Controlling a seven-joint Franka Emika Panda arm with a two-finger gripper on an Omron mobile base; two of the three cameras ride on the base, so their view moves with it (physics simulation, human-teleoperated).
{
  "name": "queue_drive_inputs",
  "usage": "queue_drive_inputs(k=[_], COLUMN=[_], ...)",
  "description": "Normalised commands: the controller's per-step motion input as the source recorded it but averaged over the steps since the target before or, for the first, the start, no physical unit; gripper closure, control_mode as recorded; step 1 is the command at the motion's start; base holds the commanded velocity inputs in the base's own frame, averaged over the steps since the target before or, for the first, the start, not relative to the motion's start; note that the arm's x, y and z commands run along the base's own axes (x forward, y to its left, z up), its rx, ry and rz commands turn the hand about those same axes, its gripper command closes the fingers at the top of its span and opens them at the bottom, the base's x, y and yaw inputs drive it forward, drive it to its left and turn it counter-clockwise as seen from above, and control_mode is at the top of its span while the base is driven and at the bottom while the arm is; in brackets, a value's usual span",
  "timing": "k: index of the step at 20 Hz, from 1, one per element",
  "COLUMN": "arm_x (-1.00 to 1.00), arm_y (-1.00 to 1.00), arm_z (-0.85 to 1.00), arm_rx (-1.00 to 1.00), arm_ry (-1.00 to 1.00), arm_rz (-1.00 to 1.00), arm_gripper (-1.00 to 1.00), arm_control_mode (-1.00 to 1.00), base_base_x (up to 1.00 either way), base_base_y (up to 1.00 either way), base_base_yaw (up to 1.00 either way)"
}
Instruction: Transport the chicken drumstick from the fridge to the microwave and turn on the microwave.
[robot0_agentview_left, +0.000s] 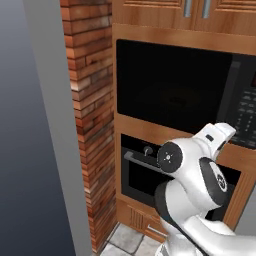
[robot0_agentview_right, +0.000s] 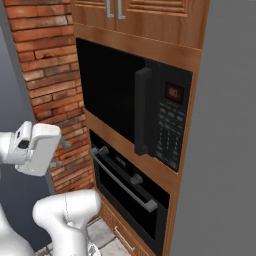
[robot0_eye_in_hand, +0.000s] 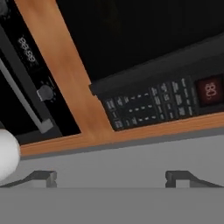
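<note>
**Pincer faces the microwave keypad**

The microwave (robot0_agentview_right: 135, 102) sits shut above the oven (robot0_agentview_right: 127, 187), beside the brick wall (robot0_agentview_right: 45, 75). The pincer (robot0_eye_in_hand: 111, 177), fingers spread and empty, hangs near the microwave's keypad (robot0_eye_in_hand: 148, 105).

Black oven (robot0_agentview_right: 131, 187); brick pillar (robot0_agentview_left: 92, 125)

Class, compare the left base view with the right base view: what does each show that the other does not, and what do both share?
Left base view alone: the foot of the brick wall. Right base view alone: the microwave's red display. Both share the microwave with its door shut, the oven with its bar handle, the brick wall, the wooden cabinets and the white arm.
</note>
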Motion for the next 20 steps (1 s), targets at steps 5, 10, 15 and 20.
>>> queue_drive_inputs(k=[5, 10, 15, 20], arm_x=[-0.46, -0.64, -0.62, -0.21], arm_y=[-0.94, -0.77, -0.55, -0.16], arm_z=[0.00, -0.05, -0.19, -0.34], arm_rx=[0.18, 0.07, 0.00, -0.12], arm_ry=[-0.22, -0.17, -0.06, 0.02], arm_rz=[0.06, 0.14, 0.19, 0.17], arm_gripper=[-1.00, -1.00, -1.00, -1.00], arm_control_mode=[-1.00, -1.00, -1.00, -1.00], base_base_x=[0.00, 0.00, 0.00, 0.00], base_base_y=[0.00, 0.00, 0.00, 0.00], base_base_yaw=[0.00, 0.00, 0.00, 0.00])
